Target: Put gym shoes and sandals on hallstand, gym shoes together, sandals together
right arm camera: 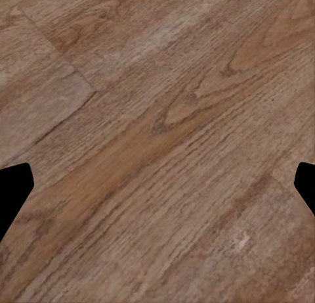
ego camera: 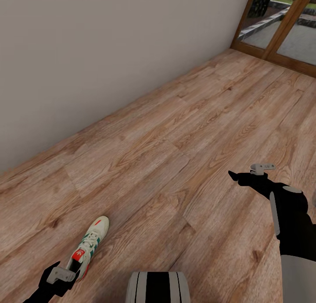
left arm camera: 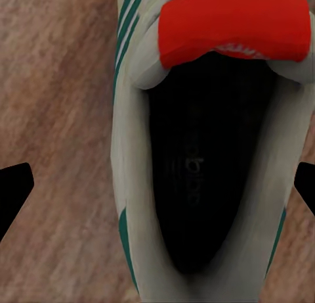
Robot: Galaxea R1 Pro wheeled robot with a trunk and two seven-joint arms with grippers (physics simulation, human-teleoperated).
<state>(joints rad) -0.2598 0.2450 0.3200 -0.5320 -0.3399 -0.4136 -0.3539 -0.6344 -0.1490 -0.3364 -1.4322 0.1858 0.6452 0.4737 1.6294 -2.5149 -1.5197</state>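
Shoe-picking is the step in hand. One gym shoe lies on the corridor floor near the grey wall, toe pointing away from the robot. The left hand hangs right over the shoe's heel. In the left wrist view its fingers are spread wide, one on each side of the shoe's dark opening and red tongue, not touching it yet. I think it should go down and squeeze the heel sides next. The right hand is spread too and holds nothing, with bare floor under it. A glass door stands far off.
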